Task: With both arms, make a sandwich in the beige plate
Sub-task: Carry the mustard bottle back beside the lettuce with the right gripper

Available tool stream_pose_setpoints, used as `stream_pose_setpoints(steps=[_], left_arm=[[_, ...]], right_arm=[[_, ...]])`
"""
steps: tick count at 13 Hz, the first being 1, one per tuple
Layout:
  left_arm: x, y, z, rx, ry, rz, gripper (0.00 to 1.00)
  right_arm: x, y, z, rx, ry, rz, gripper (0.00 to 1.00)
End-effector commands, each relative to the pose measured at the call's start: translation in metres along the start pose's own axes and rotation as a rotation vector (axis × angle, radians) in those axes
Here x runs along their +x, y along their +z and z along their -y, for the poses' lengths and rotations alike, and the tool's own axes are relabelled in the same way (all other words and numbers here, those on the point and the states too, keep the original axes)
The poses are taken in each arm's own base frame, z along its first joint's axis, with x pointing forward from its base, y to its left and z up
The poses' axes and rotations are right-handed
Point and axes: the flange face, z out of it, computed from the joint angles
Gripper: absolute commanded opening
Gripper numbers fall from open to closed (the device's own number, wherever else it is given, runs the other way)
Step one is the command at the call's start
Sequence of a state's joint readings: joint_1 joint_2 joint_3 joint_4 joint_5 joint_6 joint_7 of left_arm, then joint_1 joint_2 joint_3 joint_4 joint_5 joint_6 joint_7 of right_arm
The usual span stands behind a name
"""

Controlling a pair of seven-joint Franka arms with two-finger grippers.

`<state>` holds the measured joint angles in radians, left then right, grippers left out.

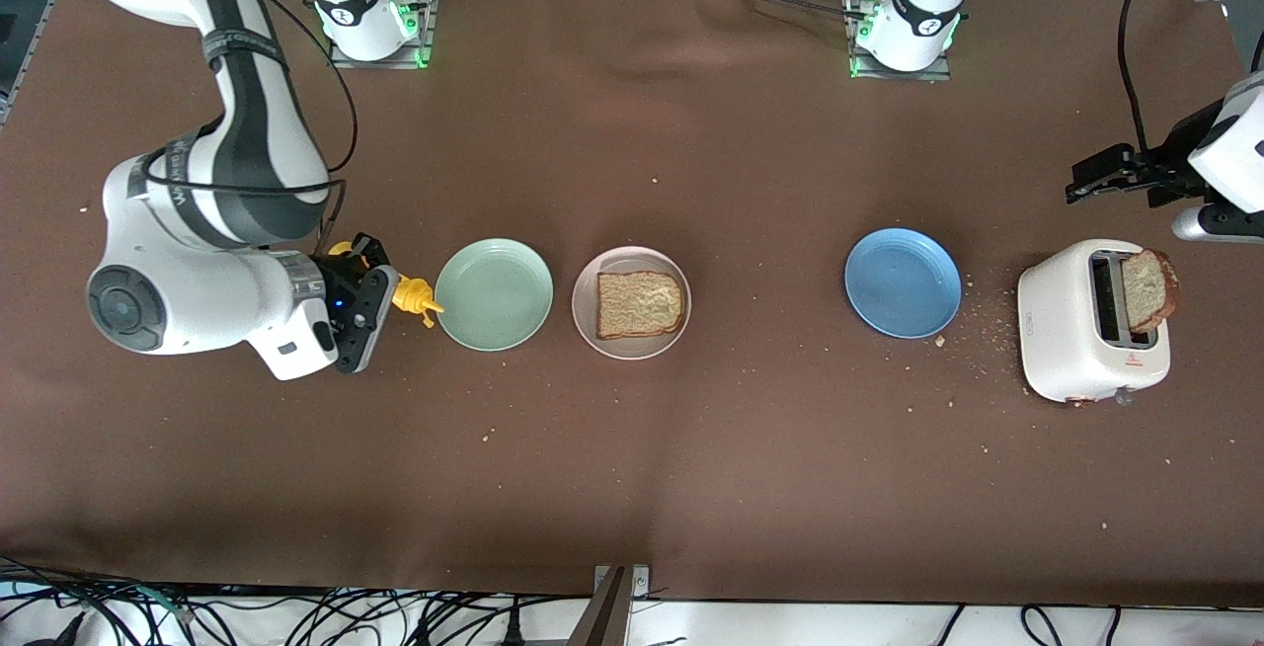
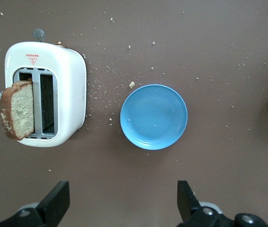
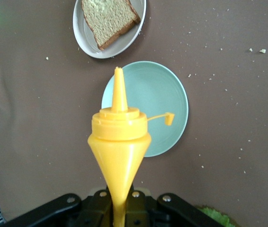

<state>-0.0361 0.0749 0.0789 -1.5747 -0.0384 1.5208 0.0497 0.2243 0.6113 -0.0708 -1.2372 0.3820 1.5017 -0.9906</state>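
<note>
The beige plate [image 1: 585, 318] holds one slice of toast [image 1: 639, 303] and lies near the table's middle; both also show in the right wrist view, plate [image 3: 83, 33] and toast [image 3: 109, 18]. A second toast slice [image 1: 1148, 290] sticks up from the white toaster [image 1: 1071, 330]. My right gripper [image 1: 370, 295] is shut on a yellow squeeze bottle [image 1: 413, 298], nozzle toward the mint-green plate [image 1: 494, 293]. A bit of green lettuce [image 3: 214, 218] shows beside the right gripper [image 3: 120, 210]. My left gripper [image 1: 1086, 177] is open and empty over bare table beside the toaster [image 2: 67, 90].
A blue plate [image 1: 903, 282] lies between the beige plate and the toaster, with crumbs scattered around it. The bottle's cap [image 3: 168, 118] hangs open on its tether. The left wrist view shows the blue plate [image 2: 154, 117] and the left gripper [image 2: 120, 203].
</note>
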Motion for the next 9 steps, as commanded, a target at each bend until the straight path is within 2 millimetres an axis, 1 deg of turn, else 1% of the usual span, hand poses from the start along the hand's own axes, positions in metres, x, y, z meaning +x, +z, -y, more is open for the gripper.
stream_pose_setpoints(steps=[1, 2, 4, 5, 6, 7, 8, 9], left_arm=[[-0.001, -0.001, 0.007, 0.030, 0.004, -0.011, 1.00], [-0.001, -0.001, 0.009, 0.030, 0.001, -0.012, 1.00], [0.000, -0.001, 0.009, 0.030, -0.002, -0.009, 1.00], [-0.001, -0.001, 0.011, 0.029, -0.007, -0.009, 1.00], [0.001, 0.001, 0.012, 0.024, -0.008, -0.007, 1.00], [0.003, 0.002, 0.013, 0.023, -0.011, -0.005, 1.00], [0.003, 0.001, 0.013, 0.025, 0.001, -0.007, 1.00], [0.003, -0.006, 0.013, 0.022, 0.003, -0.024, 1.00]], right_arm=[[-0.028, 0.006, -0.020, 0.106, -0.004, -0.152, 0.00], [-0.037, 0.016, -0.029, 0.153, -0.001, -0.207, 0.00], [-0.045, 0.029, -0.050, 0.201, -0.046, -0.326, 0.00], [-0.052, 0.035, -0.061, 0.212, -0.079, -0.366, 0.00], [-0.057, 0.041, -0.067, 0.220, -0.132, -0.398, 0.00], [-0.069, 0.046, -0.077, 0.220, -0.208, -0.420, 0.00], [-0.082, 0.058, -0.082, 0.228, -0.320, -0.468, 0.00], [-0.084, 0.065, -0.076, 0.263, -0.427, -0.550, 0.00]])
